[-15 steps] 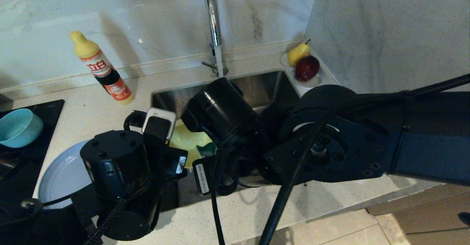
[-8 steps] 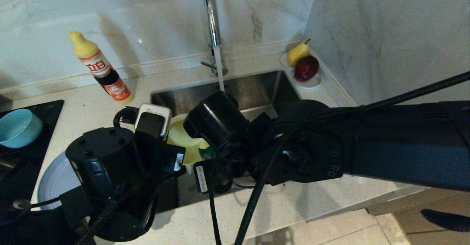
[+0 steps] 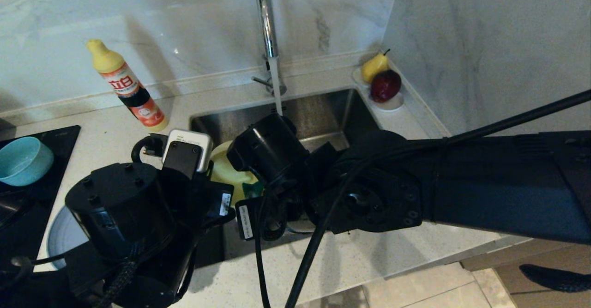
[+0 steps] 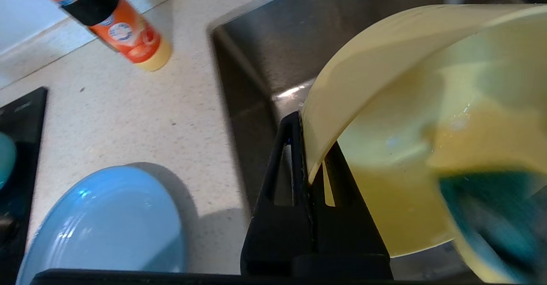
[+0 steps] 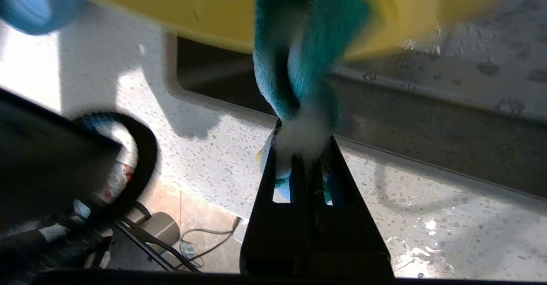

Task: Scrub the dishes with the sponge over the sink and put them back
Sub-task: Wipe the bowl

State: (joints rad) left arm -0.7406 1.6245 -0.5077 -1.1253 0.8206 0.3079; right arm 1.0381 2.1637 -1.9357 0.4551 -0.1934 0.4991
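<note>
1. Your left gripper (image 4: 308,148) is clamped on the rim of the yellow bowl (image 4: 427,118), holding it tilted over the sink (image 3: 323,109).
2. Your right gripper (image 5: 304,148) is pinched on the sponge (image 5: 299,63), which presses against the bowl.
3. The grey-blue plate (image 4: 107,225) lies on the counter (image 4: 128,118) at the left of the sink, and the teal bowl (image 3: 23,160) stands farther left.
4. Water runs from the tap (image 3: 267,26).

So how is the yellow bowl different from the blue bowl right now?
The yellow bowl is tipped on its side over the sink, while the blue bowl sits upright on the black stovetop. The yellow bowl is pinched by its rim in the left gripper; nothing holds the blue bowl. The sponge, held by the right gripper, is against the yellow bowl, not the blue one. Both are small round bowls.
</note>
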